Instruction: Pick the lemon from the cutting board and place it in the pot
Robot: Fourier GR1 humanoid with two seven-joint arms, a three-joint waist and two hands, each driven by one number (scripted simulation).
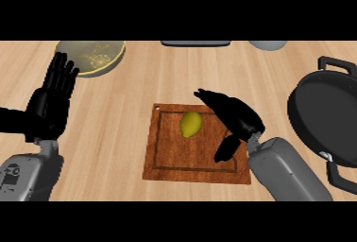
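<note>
A yellow lemon (pixel 191 124) lies on the upper middle of a brown wooden cutting board (pixel 188 163). My right hand (pixel 235 116) hovers over the board's right edge, just right of the lemon, fingers stretched toward the upper left and thumb hanging down; it is open and apart from the lemon. The black pot (pixel 327 120) with side handles sits at the far right, cut off by the view's edge. My left hand (pixel 50 101) rests open at the left, fingers up.
A grey bowl (pixel 94 56) with a yellow pattern stands at the back left. A dark flat object (pixel 196 43) and a grey rounded object (pixel 267 45) sit along the far edge. Light wooden counter (pixel 118 137) surrounds the board.
</note>
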